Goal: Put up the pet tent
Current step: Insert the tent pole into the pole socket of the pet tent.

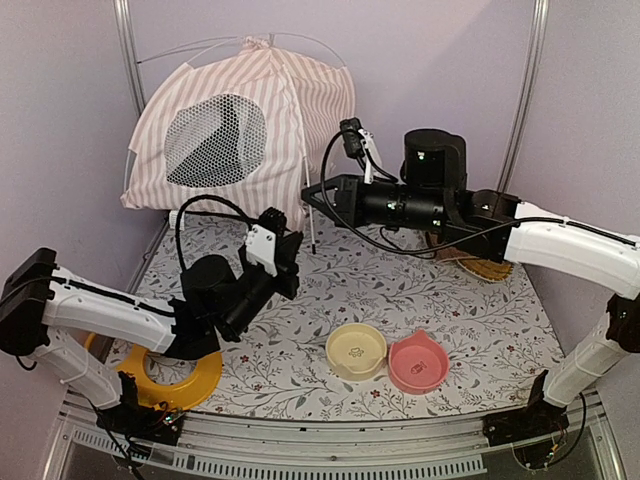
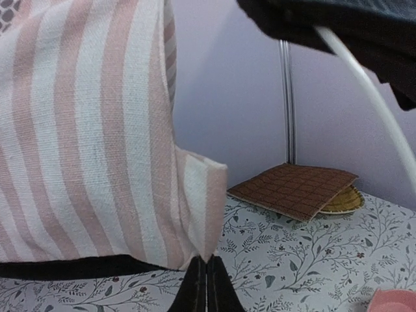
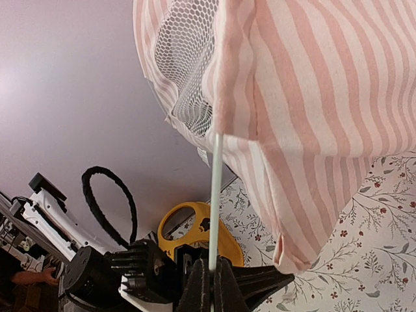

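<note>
The pet tent (image 1: 240, 125), pink-and-white striped with a white mesh panel (image 1: 215, 140), is held up off the table at the back left with thin poles arching over its top. My left gripper (image 1: 294, 240) is at its near right bottom corner. In the left wrist view the gripper (image 2: 207, 263) is shut on the fabric corner tab (image 2: 203, 195). My right gripper (image 1: 306, 193) reaches in from the right just above it. In the right wrist view the gripper (image 3: 212, 265) is shut on a thin clear pole (image 3: 215, 195) that runs up into the tent's striped edge (image 3: 312, 97).
A yellow bowl (image 1: 356, 350) and a pink bowl (image 1: 418, 362) sit near the front. A yellow ring (image 1: 170, 378) lies front left. A brown quilted mat (image 2: 292, 188) on a woven dish (image 1: 490, 268) lies at the right. Metal uprights (image 1: 128, 50) flank the back wall.
</note>
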Available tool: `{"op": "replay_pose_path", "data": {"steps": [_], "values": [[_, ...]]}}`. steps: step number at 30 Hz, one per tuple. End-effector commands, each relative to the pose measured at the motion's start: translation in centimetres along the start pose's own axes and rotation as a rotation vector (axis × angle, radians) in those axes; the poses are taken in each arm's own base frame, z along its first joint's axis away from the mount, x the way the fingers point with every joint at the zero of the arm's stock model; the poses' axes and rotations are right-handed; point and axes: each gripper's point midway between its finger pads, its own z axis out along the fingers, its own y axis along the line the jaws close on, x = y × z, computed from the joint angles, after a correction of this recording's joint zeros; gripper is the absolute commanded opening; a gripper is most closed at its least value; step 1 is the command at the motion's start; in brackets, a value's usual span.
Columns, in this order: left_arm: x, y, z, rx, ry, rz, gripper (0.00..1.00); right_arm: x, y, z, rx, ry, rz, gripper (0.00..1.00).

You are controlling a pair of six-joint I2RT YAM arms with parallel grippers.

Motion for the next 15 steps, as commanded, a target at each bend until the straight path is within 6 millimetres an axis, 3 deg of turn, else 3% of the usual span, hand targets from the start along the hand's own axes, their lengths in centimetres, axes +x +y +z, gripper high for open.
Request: {"op": "replay_pose_path", "data": {"steps": [1,8,15], "values": [[2.4,-2.3,-1.8,0.097,0.072,0.033,0.0,-5.7,1.2,-0.4,-0.056,-0.176,-0.055,0.0],[3.6,-3.8,-3.7,0.154,0.105,0.034,0.0,-7.0,0.5,0.3,-0.043,-0.214,-0.074,0.0],[2.4,-4.7,-4.6,0.193,0.083,0.001,0.0,-6.7,-1.0,1.1,-0.007,-0.216,-0.077,0.0]]}}
